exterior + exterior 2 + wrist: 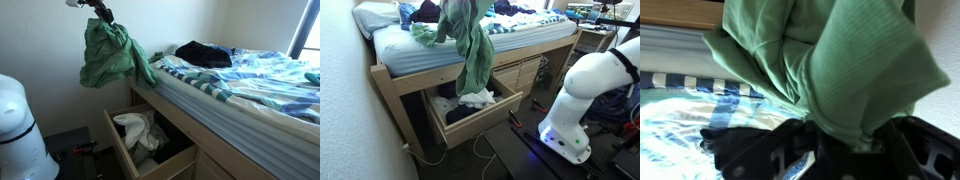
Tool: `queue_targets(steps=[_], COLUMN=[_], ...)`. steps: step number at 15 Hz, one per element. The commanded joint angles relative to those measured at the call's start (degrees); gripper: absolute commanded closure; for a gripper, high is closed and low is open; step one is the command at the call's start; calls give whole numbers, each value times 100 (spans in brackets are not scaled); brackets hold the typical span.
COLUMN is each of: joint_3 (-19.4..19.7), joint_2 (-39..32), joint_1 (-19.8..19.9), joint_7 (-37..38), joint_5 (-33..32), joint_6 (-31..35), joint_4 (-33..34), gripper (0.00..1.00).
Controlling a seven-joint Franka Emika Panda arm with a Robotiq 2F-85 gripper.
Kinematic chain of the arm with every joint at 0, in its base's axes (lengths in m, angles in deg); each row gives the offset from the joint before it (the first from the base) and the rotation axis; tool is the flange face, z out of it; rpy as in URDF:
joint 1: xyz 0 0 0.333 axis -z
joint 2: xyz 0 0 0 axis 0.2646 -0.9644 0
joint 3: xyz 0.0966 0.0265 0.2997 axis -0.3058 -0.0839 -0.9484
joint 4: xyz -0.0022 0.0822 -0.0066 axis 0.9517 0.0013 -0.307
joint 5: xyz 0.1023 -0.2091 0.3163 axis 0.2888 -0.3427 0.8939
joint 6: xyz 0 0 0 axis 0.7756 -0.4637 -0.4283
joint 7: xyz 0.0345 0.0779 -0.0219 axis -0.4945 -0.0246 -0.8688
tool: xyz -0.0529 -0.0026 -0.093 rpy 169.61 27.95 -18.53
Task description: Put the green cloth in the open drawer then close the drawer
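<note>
We see the tool (101,13) clamped on a bunched fold at the top of the green cloth (112,55), which it holds high above the open drawer (116,142). The cloth hangs free from that grip in long, loose folds. None of it lies inside the drawer.

In an exterior view the lowest edge of the cloth ends above the drawer's opening, with bare bed frame showing between the two. In an exterior view from the drawer's front, the cloth (472,45) trails down in a narrow tail towards the drawer (485,118). From there we cannot tell whether the tail touches what lies inside.

In the wrist view the cloth (830,60) fills most of the picture, and its folds gather into the dark fingers (790,150) at the bottom edge.

The drawer stands pulled well out. Inside it a heap of crumpled white cloths (135,128) rests on something dark. Directly above the drawer runs the bed (240,105), covered with blue striped bedding (265,70). A dark garment (203,54) lies on that bedding, up and away from the drawer.

The white robot body (588,85) stands on a black table top in front of the drawer, off to one side. A pale cable (485,155) curls on the floor just beyond the drawer's front panel.
</note>
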Motion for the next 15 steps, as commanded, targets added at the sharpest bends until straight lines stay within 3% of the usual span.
queue_targets(steps=[1, 11, 15], joint_3=[-44, -33, 148], joint_2=[200, 535, 307], joint_1=[177, 387, 293], joint_7=[76, 59, -279], joint_5=[-114, -356, -233], joint_6=[-110, -66, 542], joint_4=[12, 19, -311], gripper=[94, 94, 94])
